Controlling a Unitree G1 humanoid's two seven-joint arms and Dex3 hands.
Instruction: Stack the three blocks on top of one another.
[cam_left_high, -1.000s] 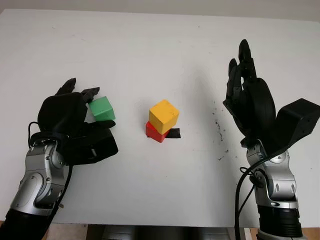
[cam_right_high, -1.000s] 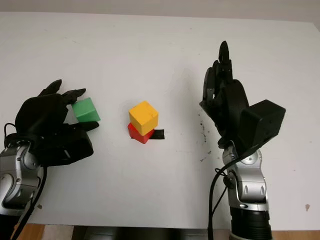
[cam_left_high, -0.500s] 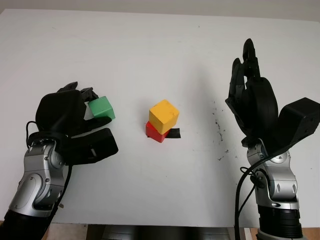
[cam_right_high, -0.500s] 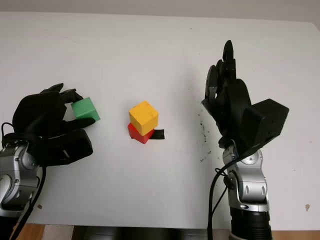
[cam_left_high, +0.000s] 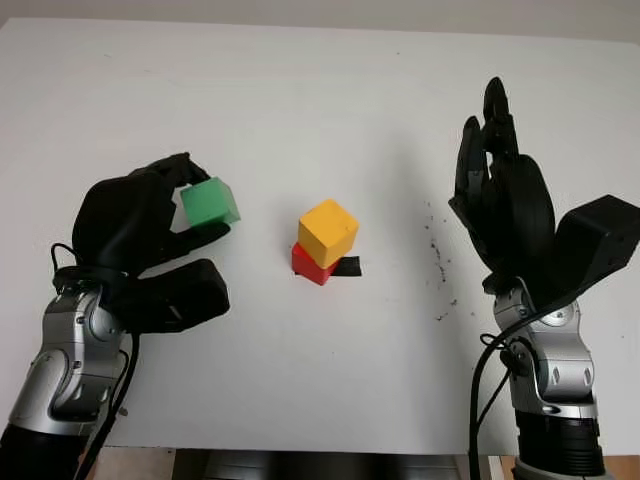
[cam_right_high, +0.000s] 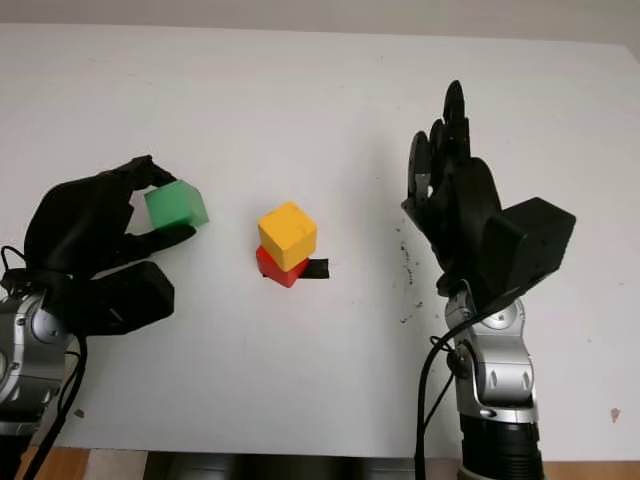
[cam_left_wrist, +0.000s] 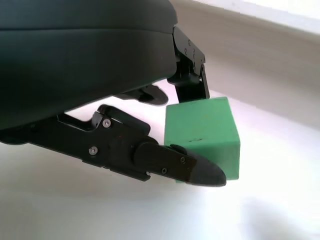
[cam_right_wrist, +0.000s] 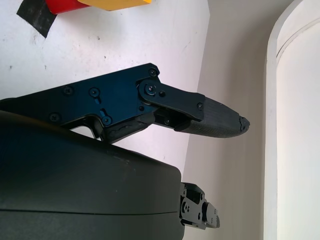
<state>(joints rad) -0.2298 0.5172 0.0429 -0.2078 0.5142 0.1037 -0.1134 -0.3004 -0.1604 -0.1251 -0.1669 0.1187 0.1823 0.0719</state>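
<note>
My left hand (cam_left_high: 190, 200) is shut on a green block (cam_left_high: 210, 202) and holds it lifted off the white table (cam_left_high: 320, 100), left of the stack. In the left wrist view the green block (cam_left_wrist: 202, 135) sits pinched between black fingers (cam_left_wrist: 165, 165). At the table's middle a yellow block (cam_left_high: 327, 231) stands on a red block (cam_left_high: 310, 266), turned a little askew on it. My right hand (cam_left_high: 495, 180) is open, raised upright to the right of the stack, well apart from it.
A strip of black tape (cam_left_high: 347, 267) lies on the table right beside the red block. Dark specks (cam_left_high: 437, 262) mark the surface between the stack and my right hand. The table's front edge (cam_left_high: 320, 452) runs near my forearms.
My left hand has closed on the green block and lifted it up off the table, tilting it. The right hand and the stack have stayed put.
</note>
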